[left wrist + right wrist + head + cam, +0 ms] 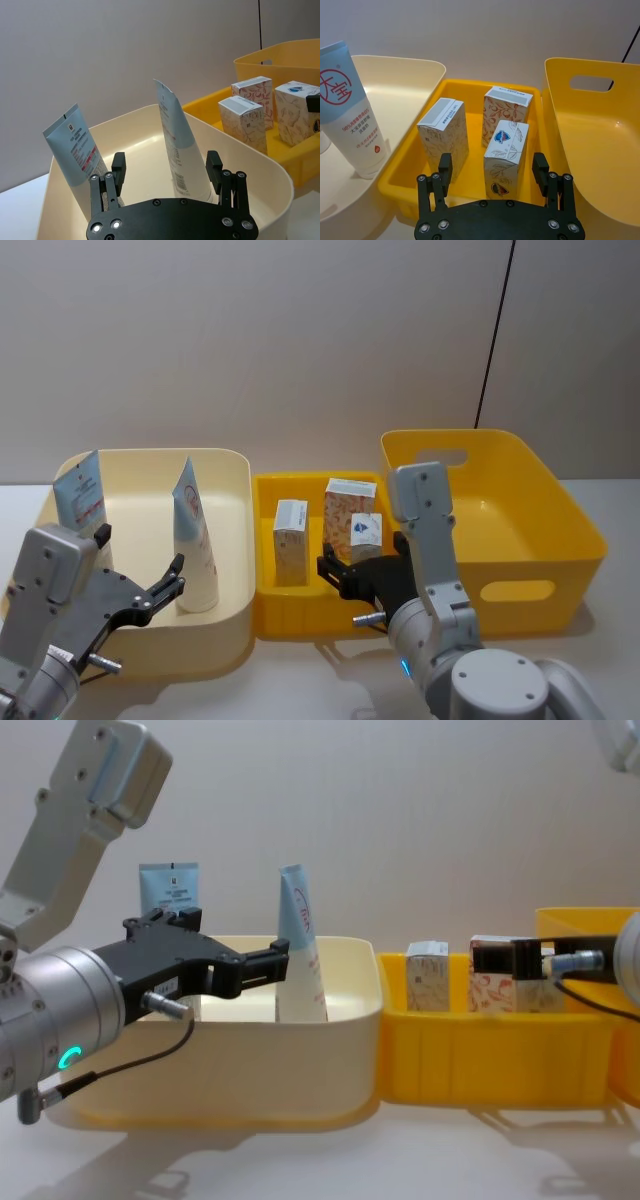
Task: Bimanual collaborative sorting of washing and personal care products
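- Grey wall behind; white tabletop [610,670] carries three containers in a row.
- Far left: left hand [140,552] hovers over the near side of the cream tub [236,540], fingers spread apart, clamped on nothing.
- Inside the tub, two pale-blue-and-white tubes stand upright on their caps: rear tube [80,490] at the back left corner, front tube [196,540] toward the tub's right wall. Front tube sits just beyond the left hand's fingertips; contact cannot be told.
- Middle: small yellow tray [300,618] touches the tub and holds three upright cartons: patterned carton [291,540] on the left, floral carton [350,500] at the back, blue-badge carton [365,532] in front of it.
- Right hand [362,562] hangs at the tray's near edge, fingers wide apart. In the right wrist view the blue-badge carton stands between them with a gap on each side, not clamped.
- Far right: large yellow bin [560,530] with handle cut-outs, just beside the tray.
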Available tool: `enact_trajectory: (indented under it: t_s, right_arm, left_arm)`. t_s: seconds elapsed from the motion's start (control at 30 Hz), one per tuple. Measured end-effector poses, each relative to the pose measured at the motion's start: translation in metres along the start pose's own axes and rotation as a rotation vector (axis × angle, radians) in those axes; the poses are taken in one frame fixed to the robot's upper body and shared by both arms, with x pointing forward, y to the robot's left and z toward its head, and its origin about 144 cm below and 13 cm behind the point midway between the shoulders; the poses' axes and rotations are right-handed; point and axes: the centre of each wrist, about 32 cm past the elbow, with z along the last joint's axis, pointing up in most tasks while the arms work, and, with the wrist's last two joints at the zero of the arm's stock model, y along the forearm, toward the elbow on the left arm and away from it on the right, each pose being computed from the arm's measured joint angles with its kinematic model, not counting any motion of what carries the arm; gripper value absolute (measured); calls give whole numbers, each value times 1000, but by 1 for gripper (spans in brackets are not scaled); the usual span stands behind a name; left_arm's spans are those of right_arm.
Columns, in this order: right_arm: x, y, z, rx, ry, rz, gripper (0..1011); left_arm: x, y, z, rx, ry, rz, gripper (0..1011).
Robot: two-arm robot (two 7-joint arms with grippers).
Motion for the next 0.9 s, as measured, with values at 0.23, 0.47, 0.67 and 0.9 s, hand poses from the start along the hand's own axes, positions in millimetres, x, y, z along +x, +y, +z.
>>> enact_trajectory:
  t_s: [0.23, 0.47, 0.67, 0.9]
  right_arm:
    - [0, 6, -6, -6, -5, 5, 998]
    - [-2, 16, -12, -19, -15, 12, 998]
    - [-5, 24, -15, -26, -20, 1, 998]
    - [-9, 31, -16, -26, -20, -24, 998]
  left_arm:
    - [0, 0, 0, 0, 0, 0, 1003]
    - [0, 0, 0, 0, 0, 0, 1003]
    - [0, 0, 0, 0, 0, 0, 1003]
    - [0, 0, 0, 0, 0, 0, 1003]
